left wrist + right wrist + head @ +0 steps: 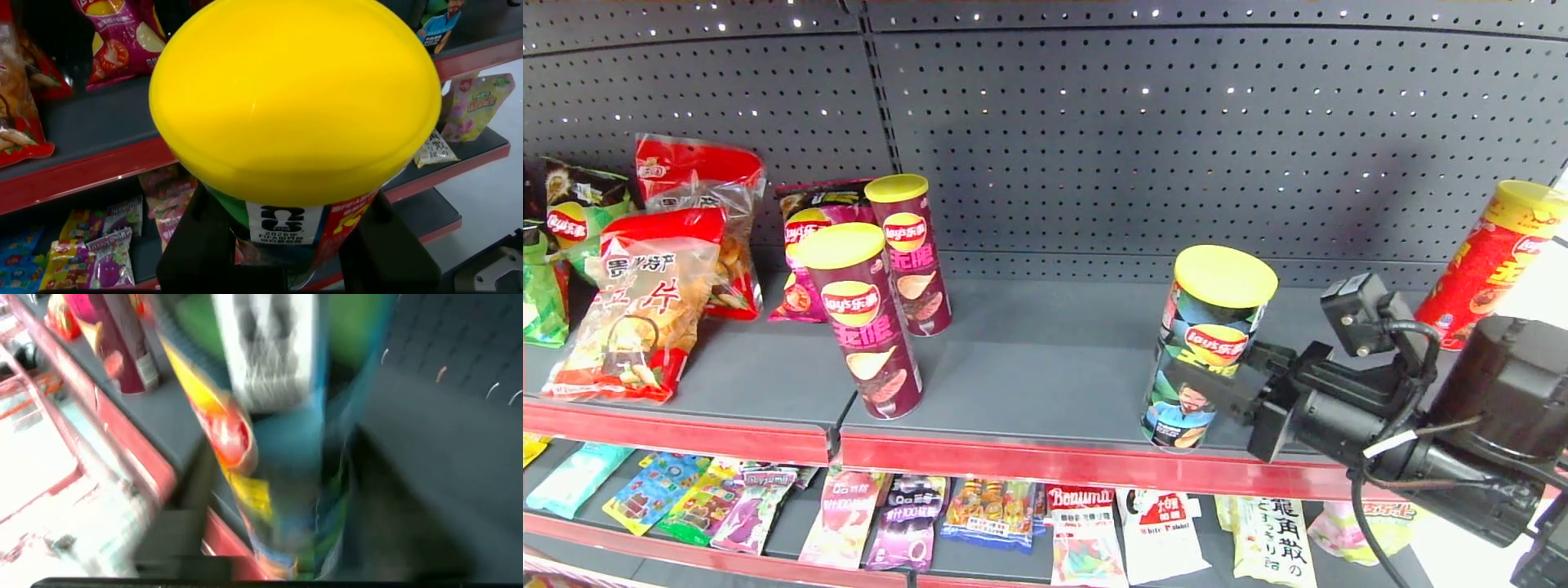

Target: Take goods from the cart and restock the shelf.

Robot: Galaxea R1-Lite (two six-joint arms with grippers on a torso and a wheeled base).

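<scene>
We see a blue can (1213, 343) with a yellow lid standing upright near the red front lip of the grey shelf (1045, 359). The right pincer (1227, 384) is clasped around its lower half. The left pincer (298, 257) grips a second yellow-lidded can (294, 98). Two purple cans (862, 318) and snack bags (645, 302) sit further left, and a red can (1486, 261) sits to the right. A dark pegboard (1176, 147) backs the shelf.

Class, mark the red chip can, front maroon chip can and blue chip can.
red chip can (1490, 261): head view, body.
front maroon chip can (866, 335): head view, body.
blue chip can (1215, 345): head view, label.
</scene>
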